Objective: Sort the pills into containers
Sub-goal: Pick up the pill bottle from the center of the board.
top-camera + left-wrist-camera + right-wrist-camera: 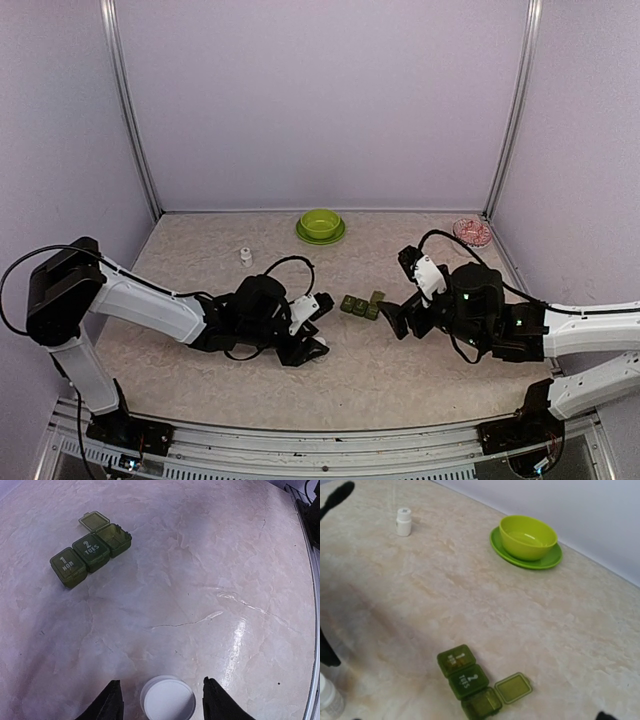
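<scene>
The pill box (360, 307) lies flat on the table (400, 385), near the middle, between the 2 grippers. It is a short row of 3 little square cups joined side by side. Its long side runs left to right across the table, a bit slanted. It is made of dark green plastic that you can see through a little. White marks on the tops say "1 MON" and "2 TUES", and those 2 cups are closed. The 3rd cup, at the end nearest the right arm, is open. Its flat square lid (94, 521) is flipped out toward the back wall.

The left gripper (161, 681) is low over the table, near the "1 MON" end of the box but not touching it. It is partly open. A white round thing (167, 700) sits between its 2 black fingers (111, 702), with a small gap on each side.

The right gripper (398, 322) is high above the table, some way off the open end of the box. Its jaws are spread wide and hold nothing.

The table is smooth and shiny, cream colored with thin marble lines. At the back stands a round lime green bowl (527, 536) on a matching plate (550, 560). A small white bottle (403, 521) stands upright off to the left.
</scene>
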Robot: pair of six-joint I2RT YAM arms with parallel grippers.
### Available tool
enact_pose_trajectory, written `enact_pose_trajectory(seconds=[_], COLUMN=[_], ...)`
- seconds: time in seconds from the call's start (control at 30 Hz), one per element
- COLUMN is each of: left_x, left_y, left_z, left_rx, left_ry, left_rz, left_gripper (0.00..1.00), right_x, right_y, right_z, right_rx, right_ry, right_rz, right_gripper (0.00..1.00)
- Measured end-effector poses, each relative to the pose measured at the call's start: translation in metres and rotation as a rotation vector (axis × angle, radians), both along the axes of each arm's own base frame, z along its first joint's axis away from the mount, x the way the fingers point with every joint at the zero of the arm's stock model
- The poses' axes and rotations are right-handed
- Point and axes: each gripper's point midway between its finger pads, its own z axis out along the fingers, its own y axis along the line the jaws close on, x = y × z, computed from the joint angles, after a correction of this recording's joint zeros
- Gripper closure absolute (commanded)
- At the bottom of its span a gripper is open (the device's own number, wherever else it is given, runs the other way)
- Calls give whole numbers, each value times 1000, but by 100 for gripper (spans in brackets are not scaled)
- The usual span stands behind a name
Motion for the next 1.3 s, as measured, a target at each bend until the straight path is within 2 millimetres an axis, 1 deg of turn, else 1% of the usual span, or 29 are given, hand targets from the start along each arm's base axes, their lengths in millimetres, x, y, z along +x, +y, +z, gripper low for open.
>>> enact_pose_trajectory(seconds=[0.03,0.13,0.47,0.63,0.73,0.9,1.0,1.07,1.13,1.2,1.27,1.3], left_x=[0,-1,-3,-2,-2,-4,-7,-10,-12,-16,-20,-22], left_y=[0,0,-1,-3,-4,-5,-7,-9,-12,-14,-16,-17], left_z=[0,-2,-3,-2,-2,1,14,29,48,72,97,105], left_rx=[1,4,2,0,-1,-12,-44,-83,-132,-198,-266,-292], left_ry=[0,3,9,11,11,19,22,20,12,-2,-14,-18], left_rz=[-3,-7,-19,-22,-22,-28,-41,-52,-65,-82,-100,-106], left_gripper=[49,56,76,82,83,85,85,85,86,86,86,86], right_x=[0,0,0,0,-1,-11,-20,-26,-33,-43,-57,-63], right_y=[0,1,2,3,5,14,16,19,26,33,38,40], right_z=[-2,-4,-5,-8,-8,-7,-5,0,7,13,19,20], right_rx=[-4,-11,-12,-17,-15,18,43,65,88,113,145,159], right_ry=[2,6,9,15,19,14,5,-2,-14,-29,-49,-58], right_rz=[0,1,4,10,25,100,156,199,256,326,413,448], right_gripper=[0,0,0,0,0,0,0,0,0,0,0,0])
